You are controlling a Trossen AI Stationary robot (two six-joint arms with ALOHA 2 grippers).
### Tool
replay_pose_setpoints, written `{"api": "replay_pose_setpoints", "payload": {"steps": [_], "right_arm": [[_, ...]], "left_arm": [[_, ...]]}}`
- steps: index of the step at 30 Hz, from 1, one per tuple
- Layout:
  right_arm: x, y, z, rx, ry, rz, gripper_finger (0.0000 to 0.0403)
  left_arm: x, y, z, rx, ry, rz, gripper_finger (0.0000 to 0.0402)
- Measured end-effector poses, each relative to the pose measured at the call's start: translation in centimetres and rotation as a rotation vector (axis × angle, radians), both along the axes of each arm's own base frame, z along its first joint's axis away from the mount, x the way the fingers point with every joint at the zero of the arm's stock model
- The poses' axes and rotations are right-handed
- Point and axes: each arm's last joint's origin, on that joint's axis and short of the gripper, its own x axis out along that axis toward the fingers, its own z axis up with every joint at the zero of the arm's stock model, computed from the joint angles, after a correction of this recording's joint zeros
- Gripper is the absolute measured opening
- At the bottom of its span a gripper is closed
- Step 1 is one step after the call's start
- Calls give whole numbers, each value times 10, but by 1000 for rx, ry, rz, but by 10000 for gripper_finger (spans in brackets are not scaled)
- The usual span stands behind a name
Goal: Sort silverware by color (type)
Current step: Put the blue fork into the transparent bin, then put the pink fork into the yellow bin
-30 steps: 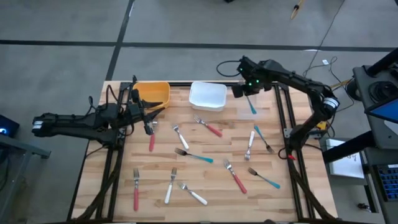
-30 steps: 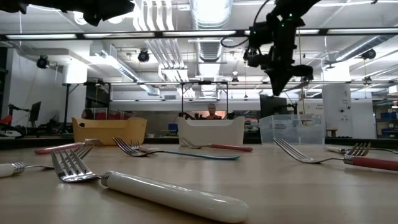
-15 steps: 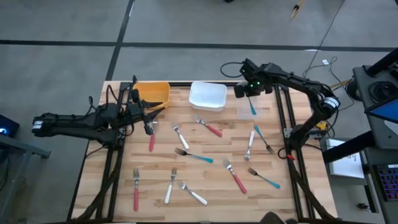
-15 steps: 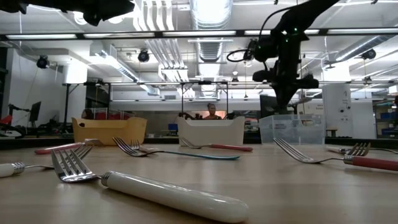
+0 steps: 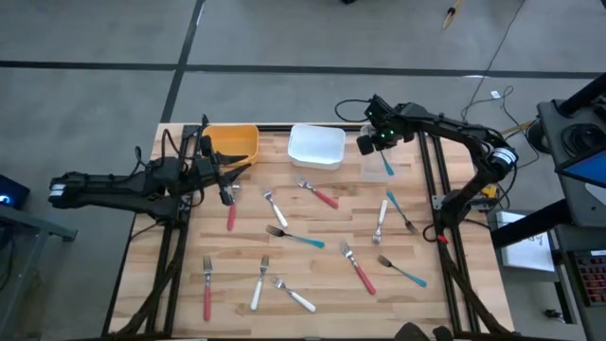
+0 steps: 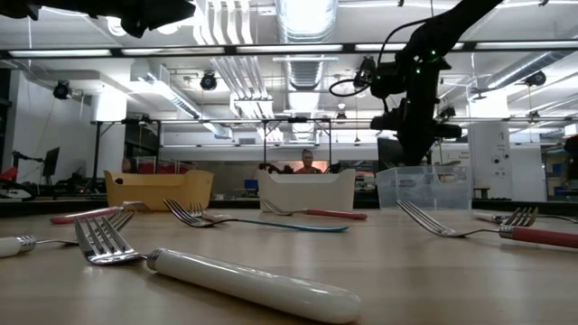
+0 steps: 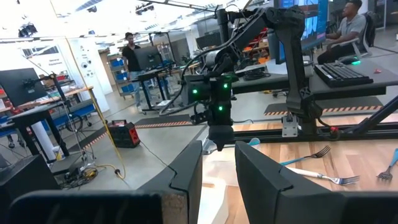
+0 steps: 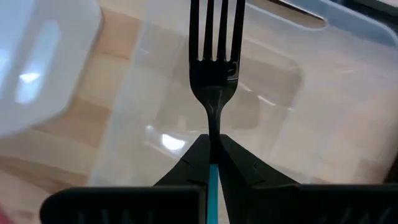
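Twelve metal-headed forks, mid-frame: four red-handled forks [image 5: 230, 217], four white-handled forks [image 5: 258, 292], four teal-handled forks [image 5: 305, 240]. Upper right, the right gripper [image 5: 379, 144] clamps one teal fork [image 5: 384, 164] above the clear plastic bin [image 5: 402, 169]. Left gripper [image 5: 225, 189] narrowly parted, empty, beside the orange bin [image 5: 232, 142].

My right gripper [image 5: 381, 150], clamped on a teal-handled fork [image 8: 213, 68], hangs above the clear bin [image 5: 388, 163] with open air beneath it. The white bin [image 5: 316, 146] sits just left of that, the orange bin [image 5: 233, 142] further left beside my left gripper [image 5: 225, 180]. Scattered forks [image 5: 295, 238] clutter the middle and near board; I see bare wood along the near-left edge.
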Motion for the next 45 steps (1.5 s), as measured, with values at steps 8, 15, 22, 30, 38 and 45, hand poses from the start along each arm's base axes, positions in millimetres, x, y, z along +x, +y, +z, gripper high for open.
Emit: {"api": "replay_pose_setpoints", "payload": {"steps": [8, 15, 22, 30, 38, 45], "right_arm": [[-2, 1, -13, -27, 21, 37, 13], [-2, 1, -20, -39, 10, 36, 37], [-1, 0, -17, -44, -1, 18, 83], [8, 4, 2, -94, -44, 72, 115], [23, 50, 30, -267, -170, 262, 99], [23, 106, 40, -471, -367, 450, 78]], "left_arm": [[0, 0, 0, 0, 0, 0, 78], [0, 0, 0, 0, 1, 0, 78], [0, 0, 0, 0, 1, 0, 78], [0, 0, -1, 0, 9, 1, 78], [0, 0, -1, -61, -15, -2, 78], [7, 2, -18, -367, 5, 65, 78]]}}
